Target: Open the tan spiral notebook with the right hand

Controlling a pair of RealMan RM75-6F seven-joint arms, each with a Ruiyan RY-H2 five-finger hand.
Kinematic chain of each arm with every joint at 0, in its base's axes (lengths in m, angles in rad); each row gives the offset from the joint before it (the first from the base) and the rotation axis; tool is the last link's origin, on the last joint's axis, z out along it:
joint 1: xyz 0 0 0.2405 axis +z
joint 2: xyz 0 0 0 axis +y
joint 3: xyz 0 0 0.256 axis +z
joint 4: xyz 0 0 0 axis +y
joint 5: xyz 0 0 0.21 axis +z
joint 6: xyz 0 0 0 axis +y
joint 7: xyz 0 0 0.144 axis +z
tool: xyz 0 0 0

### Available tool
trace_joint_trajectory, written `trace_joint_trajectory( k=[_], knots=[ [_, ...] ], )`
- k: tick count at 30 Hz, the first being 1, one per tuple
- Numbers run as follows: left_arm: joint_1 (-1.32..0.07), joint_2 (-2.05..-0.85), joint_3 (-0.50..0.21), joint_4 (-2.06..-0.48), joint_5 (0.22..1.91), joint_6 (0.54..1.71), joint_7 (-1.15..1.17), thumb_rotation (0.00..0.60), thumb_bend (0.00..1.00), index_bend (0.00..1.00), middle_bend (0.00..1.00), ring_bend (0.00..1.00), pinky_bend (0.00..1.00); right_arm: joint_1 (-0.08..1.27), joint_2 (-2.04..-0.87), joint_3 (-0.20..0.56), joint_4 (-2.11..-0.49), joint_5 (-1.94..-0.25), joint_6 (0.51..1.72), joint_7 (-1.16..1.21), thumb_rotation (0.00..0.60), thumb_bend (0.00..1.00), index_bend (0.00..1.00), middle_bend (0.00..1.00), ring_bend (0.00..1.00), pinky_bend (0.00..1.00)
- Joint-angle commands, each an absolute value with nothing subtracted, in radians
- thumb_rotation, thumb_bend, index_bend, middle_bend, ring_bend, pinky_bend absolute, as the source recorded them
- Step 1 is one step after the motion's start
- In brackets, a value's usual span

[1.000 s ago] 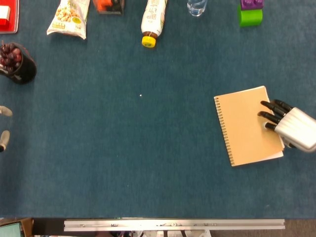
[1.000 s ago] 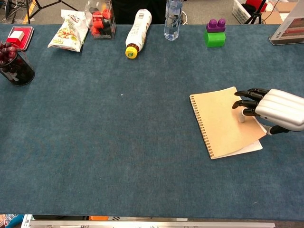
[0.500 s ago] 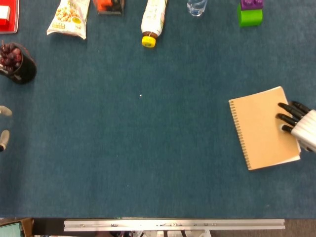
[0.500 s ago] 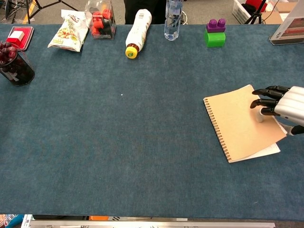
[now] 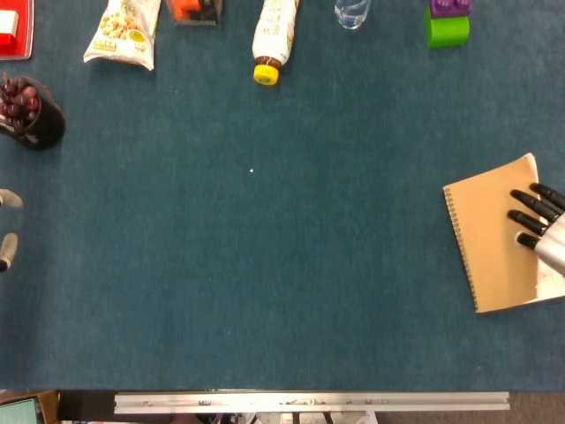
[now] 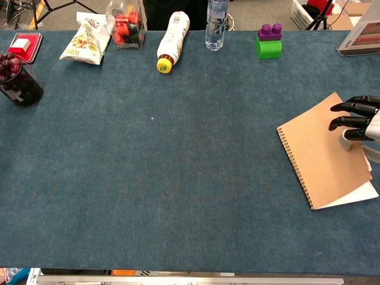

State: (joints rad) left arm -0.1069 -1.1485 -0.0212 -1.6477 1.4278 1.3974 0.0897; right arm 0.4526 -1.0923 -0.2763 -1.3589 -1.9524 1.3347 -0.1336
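Note:
The tan spiral notebook [image 5: 490, 238] lies with its cover partly lifted by my right hand at the table's far right, spiral on its left side; the chest view shows the notebook [image 6: 323, 157] with white pages peeking out under the cover's lower right corner. My right hand [image 5: 543, 221] reaches in from the right edge, its dark fingers spread over the cover's right part. In the chest view the right hand [image 6: 359, 119] has a pale thumb tip touching the cover. Most of that hand is cut off by the frame. My left hand [image 5: 7, 225] shows only as two fingertips at the left edge, apart and holding nothing.
Along the far edge stand a snack bag [image 5: 124, 31], a lying bottle with a yellow cap [image 5: 272, 40], a water bottle [image 6: 217, 24] and a green and purple block [image 5: 448, 25]. A dark cup of grapes [image 5: 31, 115] sits far left.
The notebook has slid right across the table with my right hand on its cover, turning slightly. The left hand has stayed still.

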Motion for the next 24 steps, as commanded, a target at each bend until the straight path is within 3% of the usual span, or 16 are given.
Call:
trace_joint_trajectory(
  k=[1,7,9,12,15,24],
  knots=[
    [-0.107,-1.148,-0.021,-1.649,1.428,1.397,0.089,0.600,0.32,0.37,0.11,0.16,0.26,0.460,-1.101,-0.263,-1.367,-1.962,1.327,-0.137,0.600,0.48,0.54,0.30,0.12,0.17],
    [-0.107,-1.144,-0.021,-1.653,1.427,1.394,0.080,0.600,0.32,0.37,0.11,0.16,0.26,0.470,-1.156,-0.235,-1.339,-1.977,1.325,-0.120,0.600,0.48,0.52,0.30,0.12,0.17],
    [-0.108,-1.144,-0.021,-1.653,1.427,1.393,0.080,0.600,0.32,0.37,0.11,0.16,0.26,0.472,-1.175,-0.226,-1.326,-1.982,1.330,-0.114,0.600,0.47,0.44,0.30,0.12,0.17],
    [-0.108,-1.143,-0.020,-1.654,1.428,1.392,0.080,0.600,0.32,0.37,0.11,0.16,0.26,0.473,-1.210,-0.211,-1.305,-1.992,1.349,-0.103,0.600,0.46,0.24,0.30,0.12,0.17],
    [-0.108,-1.142,-0.019,-1.654,1.427,1.390,0.080,0.600,0.32,0.37,0.11,0.16,0.26,0.470,-1.248,-0.197,-1.280,-2.003,1.384,-0.082,0.600,0.44,0.15,0.30,0.12,0.17],
    [-0.109,-1.141,-0.020,-1.655,1.426,1.389,0.078,0.600,0.32,0.37,0.11,0.16,0.26,0.471,-1.356,-0.171,-1.212,-2.021,1.440,-0.029,0.600,0.35,0.11,0.30,0.12,0.17]
  ],
)
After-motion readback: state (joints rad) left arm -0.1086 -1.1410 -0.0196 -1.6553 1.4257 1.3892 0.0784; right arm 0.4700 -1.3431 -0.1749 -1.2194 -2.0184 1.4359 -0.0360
